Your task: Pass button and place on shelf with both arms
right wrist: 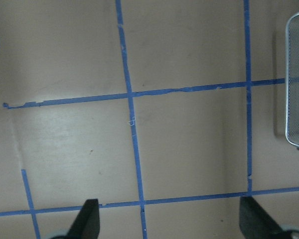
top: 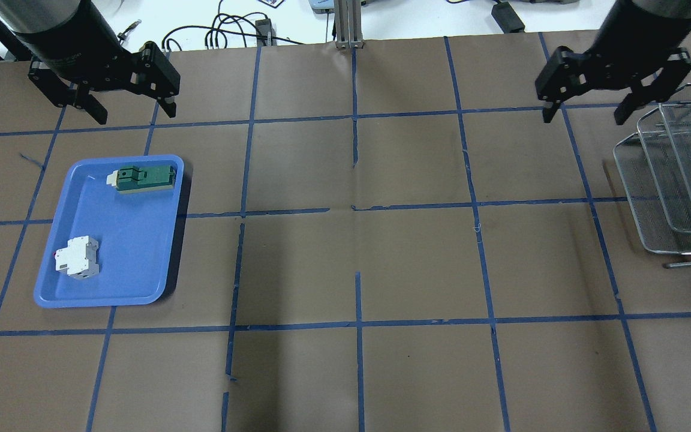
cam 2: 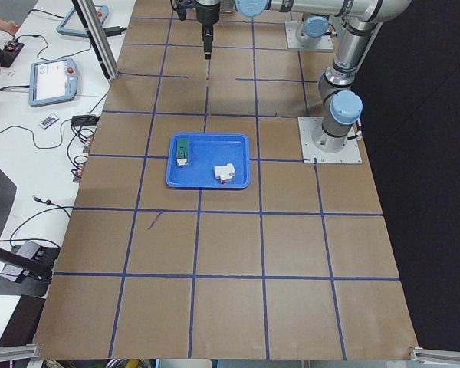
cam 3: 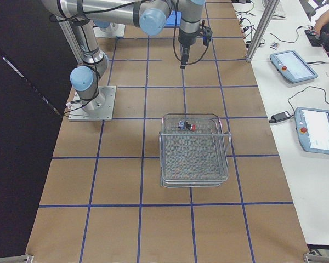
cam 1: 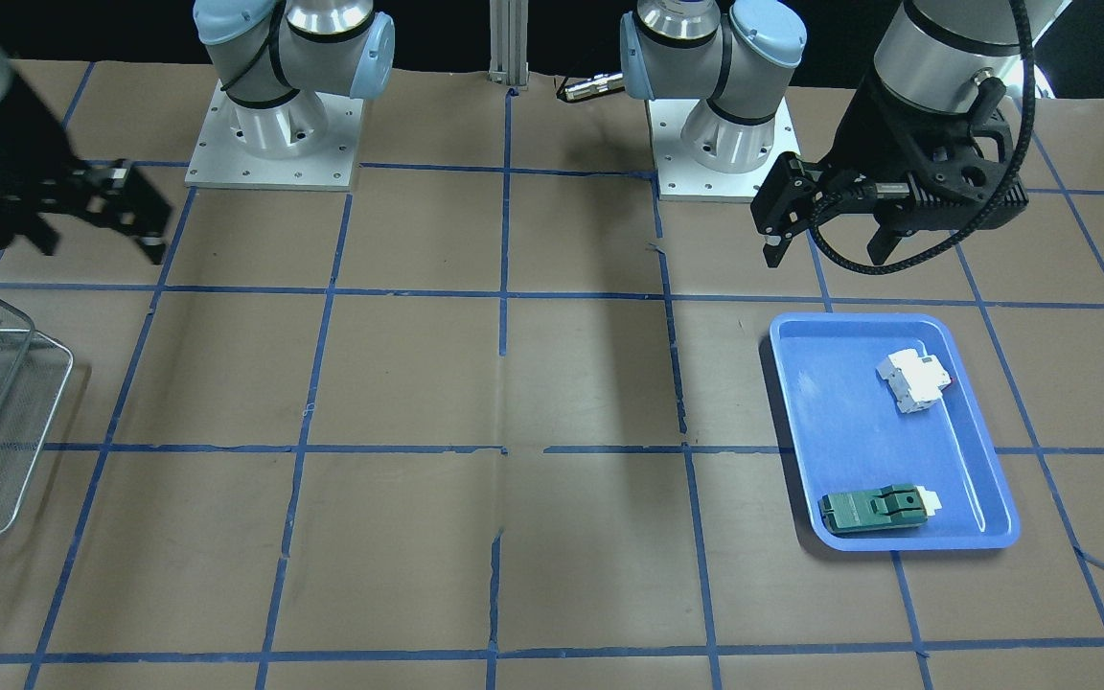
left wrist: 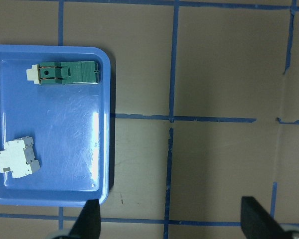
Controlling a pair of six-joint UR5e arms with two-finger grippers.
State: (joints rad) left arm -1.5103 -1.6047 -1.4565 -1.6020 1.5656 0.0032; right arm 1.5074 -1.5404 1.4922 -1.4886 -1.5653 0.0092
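left gripper (top: 134,113) spread, right gripper (top: 584,117) spread

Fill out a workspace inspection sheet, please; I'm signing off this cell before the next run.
Surface: brown paper table with a blue tape grid, lying flat.
Job's things: button lies inside the shelf.
Clutter: blue tray holding white breaker and green switch.
Grippers: left gripper and right gripper raised, both open and empty.
Cables: loose leads on the white bench beyond the table.
Surroundings: teach pendants beside the table.
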